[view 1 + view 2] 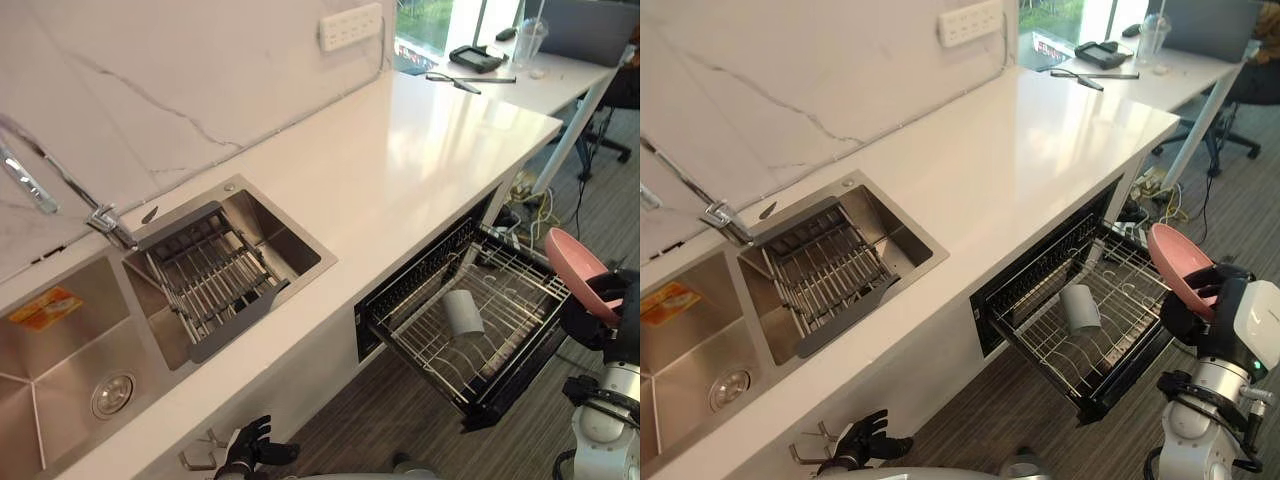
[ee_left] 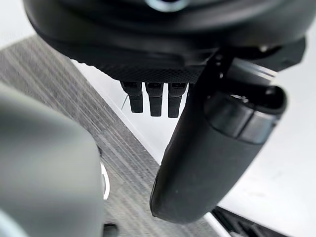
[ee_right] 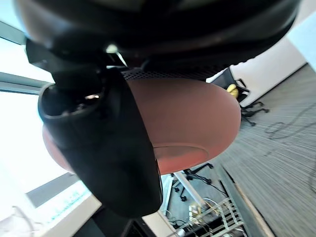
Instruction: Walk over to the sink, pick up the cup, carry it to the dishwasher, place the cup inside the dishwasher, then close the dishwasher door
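Right hand [image 1: 1202, 312] is being clamped onto a pink bowl [image 1: 1175, 262]. In the right wrist view the thumb [image 3: 111, 148] is being pressed across the bowl's underside, and the bowl is being carried tilted up on its edge. So it's a bowl that's being held, not a cup, fwiw. The one cup-like thing, a grey cup [image 1: 1077, 307], is being cradled on its side by the pulled-out dishwasher rack [image 1: 515, 300], below the right hand and toward the counter [image 1: 400, 160] from it.

Left hand [image 1: 250, 447] is being left hanging low with its fingers loose and nothing in it, well away from the right hand on the far side of the rack.

Stuff that's probably being risked here:

- The bowl looks like it's being held by a pinch near the rim. Any wobble on the way down and it could be levered out of the grip and dropped on the rack or the floor.
- The rack's dark front panel [image 1: 520, 372] is sitting between the hand and the wires. If the bowl is being lowered too early, its lower edge could get caught on that panel.
- The grey cup is taking up the middle of the rack, so it could be knocked or rolled if the bowl is being aimed there.
- If the bowl is being left propped high, the closing could be blocked.
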